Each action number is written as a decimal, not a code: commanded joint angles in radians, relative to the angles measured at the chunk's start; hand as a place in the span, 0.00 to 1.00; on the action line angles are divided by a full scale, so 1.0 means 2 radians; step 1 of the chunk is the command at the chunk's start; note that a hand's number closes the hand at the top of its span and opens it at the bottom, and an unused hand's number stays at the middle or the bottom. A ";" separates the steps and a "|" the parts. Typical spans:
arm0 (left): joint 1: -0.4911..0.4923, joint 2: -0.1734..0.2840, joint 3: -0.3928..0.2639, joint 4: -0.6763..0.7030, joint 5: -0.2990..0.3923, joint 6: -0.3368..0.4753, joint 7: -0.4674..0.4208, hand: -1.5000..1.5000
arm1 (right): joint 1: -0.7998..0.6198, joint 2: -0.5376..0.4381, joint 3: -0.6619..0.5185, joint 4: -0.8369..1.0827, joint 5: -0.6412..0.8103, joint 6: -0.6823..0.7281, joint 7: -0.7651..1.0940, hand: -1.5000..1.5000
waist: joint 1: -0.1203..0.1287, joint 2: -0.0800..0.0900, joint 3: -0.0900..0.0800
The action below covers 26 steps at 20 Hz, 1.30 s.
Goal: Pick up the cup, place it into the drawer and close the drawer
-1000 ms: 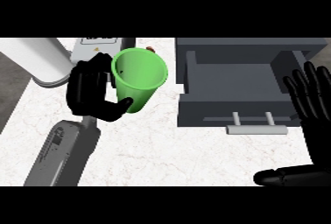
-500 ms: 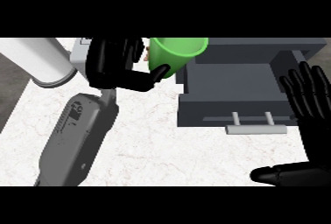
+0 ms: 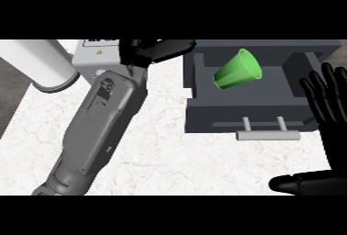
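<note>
The green cup lies tilted on its side inside the open grey drawer, its mouth turned up and to the right. My left hand hovers at the drawer's upper left corner with its fingers spread, apart from the cup and holding nothing. At the right edge my right hand rests open with its fingers pointing up, beside the drawer's right wall. The drawer's bar handle sticks out toward me.
A white cylinder stands at the upper left. Under my left forearm at the back is a grey box with labels. White marble counter stretches in front of the drawer.
My left arm has swung up and right toward the drawer. The cup has left the hand and now lies tilted inside the drawer. The right hand has stayed put.
</note>
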State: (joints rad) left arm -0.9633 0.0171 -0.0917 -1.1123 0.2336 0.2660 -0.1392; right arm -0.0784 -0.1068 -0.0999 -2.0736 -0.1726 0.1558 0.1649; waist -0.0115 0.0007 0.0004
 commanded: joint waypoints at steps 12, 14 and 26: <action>-0.122 -0.009 -0.083 0.245 0.112 0.078 -0.098 1.00 | 0.004 0.004 0.010 0.010 0.000 0.014 -0.020 0.00 | -0.021 0.004 0.000; -0.125 -0.009 -0.098 0.274 0.126 0.064 -0.115 1.00 | -0.012 0.014 0.021 0.020 0.014 0.002 -0.019 0.00 | -0.023 0.006 0.000; -0.171 -0.009 -0.196 0.339 0.182 0.079 -0.110 1.00 | -0.014 0.007 0.013 0.039 0.000 0.019 -0.039 0.00 | -0.038 0.009 0.001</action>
State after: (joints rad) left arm -1.2902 0.0001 -0.4272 -0.4693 0.5659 0.4218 -0.3505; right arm -0.1321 -0.0973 -0.0821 -2.0003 -0.1708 0.1759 0.1186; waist -0.0756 0.0165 0.0012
